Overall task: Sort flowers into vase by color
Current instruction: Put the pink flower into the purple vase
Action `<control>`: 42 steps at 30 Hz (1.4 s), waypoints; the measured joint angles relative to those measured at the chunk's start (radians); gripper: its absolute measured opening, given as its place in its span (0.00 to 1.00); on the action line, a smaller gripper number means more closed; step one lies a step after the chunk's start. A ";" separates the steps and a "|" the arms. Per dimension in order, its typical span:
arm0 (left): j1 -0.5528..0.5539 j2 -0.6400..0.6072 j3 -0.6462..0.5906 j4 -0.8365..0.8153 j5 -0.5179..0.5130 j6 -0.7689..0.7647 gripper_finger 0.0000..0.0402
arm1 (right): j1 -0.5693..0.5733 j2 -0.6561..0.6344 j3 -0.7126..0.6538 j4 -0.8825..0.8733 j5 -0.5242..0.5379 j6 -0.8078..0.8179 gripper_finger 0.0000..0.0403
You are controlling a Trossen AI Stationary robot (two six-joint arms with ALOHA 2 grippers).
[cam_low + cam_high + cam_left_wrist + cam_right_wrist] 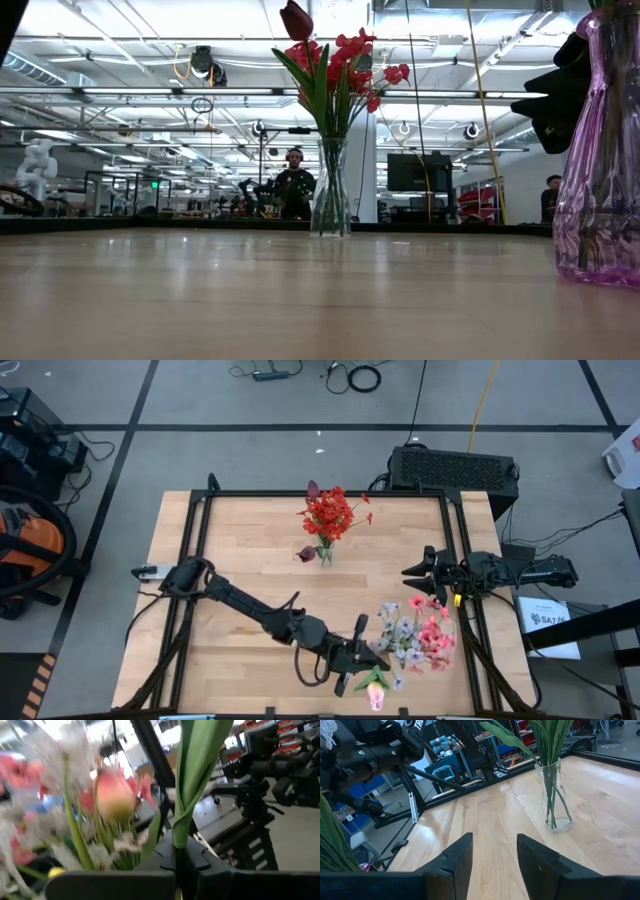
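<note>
Left arm stretched diagonally across wooden table, left gripper clamped on green stem of pink tulip bud, just beside purple glass vase of pink and white flowers; right gripper parked at table's right edge, fingers apart, empty, clear glass vase of red flowers well ahead

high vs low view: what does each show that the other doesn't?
Only the high view: the left arm, its gripper shut on a green stem beside the pink and white bouquet. Only the low view: the purple vase up close and people in the room behind. Both: the open right gripper and the clear vase of red flowers on the wooden table.
</note>
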 joint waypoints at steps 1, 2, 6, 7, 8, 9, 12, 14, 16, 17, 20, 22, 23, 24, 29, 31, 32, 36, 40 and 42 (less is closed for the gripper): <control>0.001 0.000 0.000 -0.016 0.000 -0.015 0.00 | 0.000 0.000 0.000 0.000 0.000 0.000 0.36; 0.002 0.000 0.000 -0.030 0.000 -0.025 0.00 | 0.000 0.000 0.000 0.000 0.000 0.000 0.36; 0.003 0.000 0.000 -0.053 -0.004 -0.042 0.00 | 0.000 0.000 0.000 0.000 0.000 0.000 0.36; 0.005 0.000 0.000 -0.053 -0.005 -0.057 0.00 | 0.000 0.000 0.000 0.000 0.000 0.000 0.36; 0.006 0.000 0.000 -0.053 -0.007 -0.073 0.00 | 0.000 0.000 0.000 0.000 0.000 0.000 0.36; 0.009 0.005 0.000 -0.048 -0.007 -0.083 0.00 | 0.000 0.000 0.000 0.000 0.000 0.000 0.36; 0.018 0.034 0.002 0.003 -0.008 -0.131 0.00 | 0.000 0.000 0.000 0.000 0.000 0.000 0.36; 0.023 0.064 0.002 0.047 -0.009 -0.166 0.00 | 0.000 0.000 0.000 0.000 0.000 0.000 0.36; 0.023 0.092 0.002 0.087 -0.012 -0.201 0.00 | 0.000 0.000 0.000 0.000 0.000 0.000 0.36; 0.023 0.105 0.002 0.108 -0.013 -0.214 0.00 | 0.000 0.000 0.000 0.000 0.000 0.000 0.36; 0.022 0.133 0.002 0.129 -0.033 -0.252 0.00 | 0.000 0.000 0.000 0.000 0.000 0.000 0.36; 0.022 0.144 0.002 0.128 -0.041 -0.266 0.00 | 0.000 0.000 0.000 0.000 0.000 0.000 0.36; 0.022 0.147 0.002 0.126 -0.043 -0.266 0.00 | 0.000 0.000 0.000 0.000 0.000 0.000 0.36; 0.022 0.148 0.002 0.121 -0.048 -0.266 0.00 | 0.000 0.000 0.000 0.000 0.000 0.000 0.36; 0.025 0.148 0.002 0.070 -0.052 -0.267 0.00 | 0.000 0.000 0.000 0.000 0.000 0.000 0.36; 0.025 0.148 0.002 0.060 -0.052 -0.269 0.00 | 0.000 0.000 0.000 0.000 0.000 0.000 0.36; 0.025 0.148 0.002 0.052 -0.052 -0.279 0.00 | 0.000 0.000 0.000 0.000 0.000 0.000 0.36; 0.026 0.147 0.002 0.028 -0.053 -0.318 0.02 | 0.000 0.000 0.000 0.000 0.000 0.000 0.36; 0.026 0.147 0.002 0.027 -0.053 -0.320 0.07 | 0.000 0.000 0.000 0.000 0.000 0.000 0.36; 0.026 0.147 0.002 0.027 -0.052 -0.320 0.09 | 0.000 0.000 0.000 0.000 0.000 0.000 0.36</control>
